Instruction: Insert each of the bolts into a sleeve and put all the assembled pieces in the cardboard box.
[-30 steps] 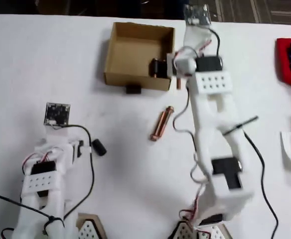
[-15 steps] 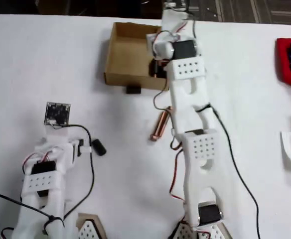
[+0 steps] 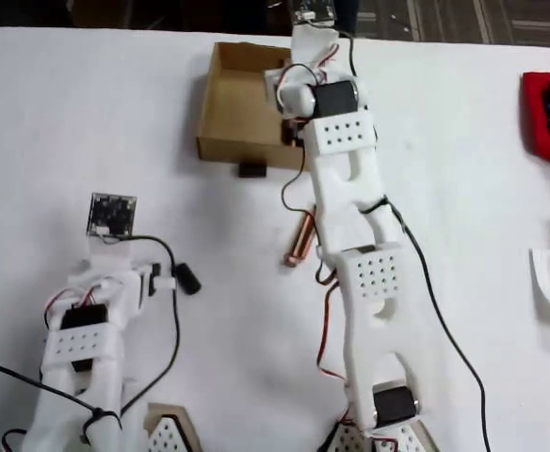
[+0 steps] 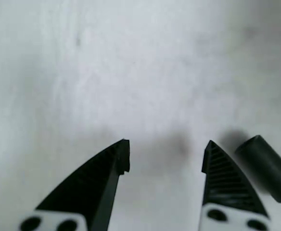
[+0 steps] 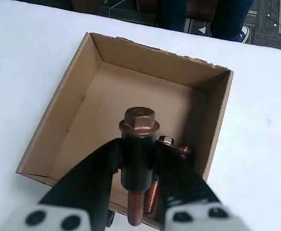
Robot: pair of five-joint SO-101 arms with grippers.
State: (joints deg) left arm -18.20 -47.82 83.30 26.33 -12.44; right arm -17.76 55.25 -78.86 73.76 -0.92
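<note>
Above the cardboard box (image 5: 155,60), the right gripper (image 5: 138,147) clamps a sleeved bolt (image 5: 139,122), best lowered close beside the bolts already inside (image 5: 165,141) before release, while the left gripper (image 4: 167,147) hangs open near a spare sleeve (image 4: 268,166).

no text, label or number can be read.
the walls of the cardboard box (image 3: 237,151) are plain brown, and any marks on the small circuit board (image 3: 111,215) at the left arm's wrist are too small to make out.
</note>
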